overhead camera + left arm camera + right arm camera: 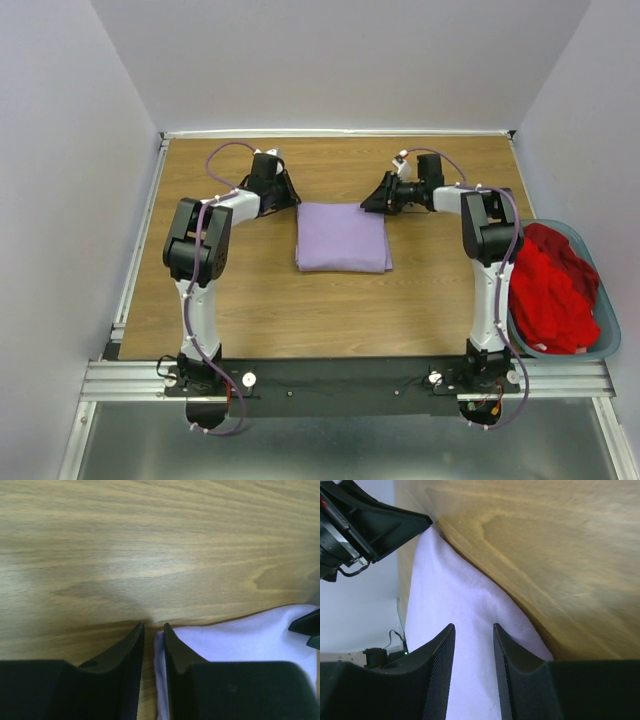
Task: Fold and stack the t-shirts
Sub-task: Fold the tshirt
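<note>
Top external: wooden table point(250, 300), pale walls point(340, 60); left tool point(291, 196), right tool point(368, 204) narrow, lavender t-shirt point(342, 238) grip unclear.

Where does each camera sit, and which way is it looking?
Top external: high behind the robot, looking down on the table, left arm, right arm, lavender t-shirt and red t-shirt in the basket.
Left wrist: on the left arm, looking low past the left end effector at wood and the lavender t-shirt's corner.
Right wrist: on the right arm, looking past the right end effector across the lavender t-shirt.
Shared: all three show the lavender t-shirt.
</note>
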